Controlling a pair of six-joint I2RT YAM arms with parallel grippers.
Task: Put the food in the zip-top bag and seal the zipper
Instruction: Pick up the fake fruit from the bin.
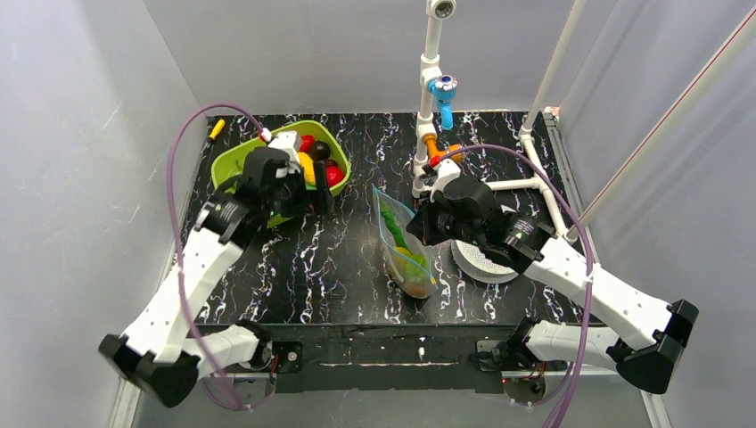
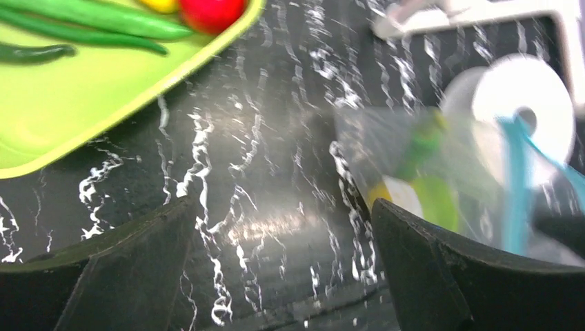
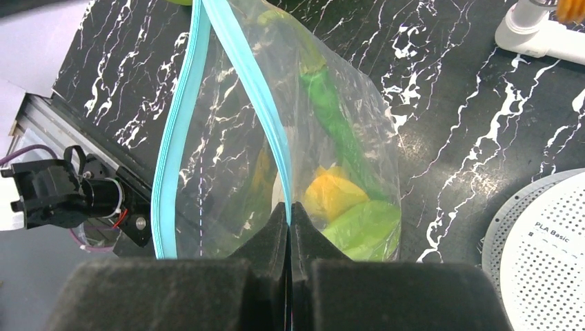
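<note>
Zip-top bag (image 3: 365,138) stands near the middle of the table (image 1: 339,267), pinched at its zipper (image 3: 265,114) by the clenched right gripper (image 3: 288,207), mouth gaping, green and yellow food (image 3: 331,194) inside. Left gripper (image 2: 279,224) hangs released, empty, beside the lime tray (image 2: 69,103).

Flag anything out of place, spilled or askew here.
Nothing spilled or damaged. The zip-top bag stands on edge, its zipper gaping, one lip pinched by the shut right hand. Some food lies in the green tray.
</note>
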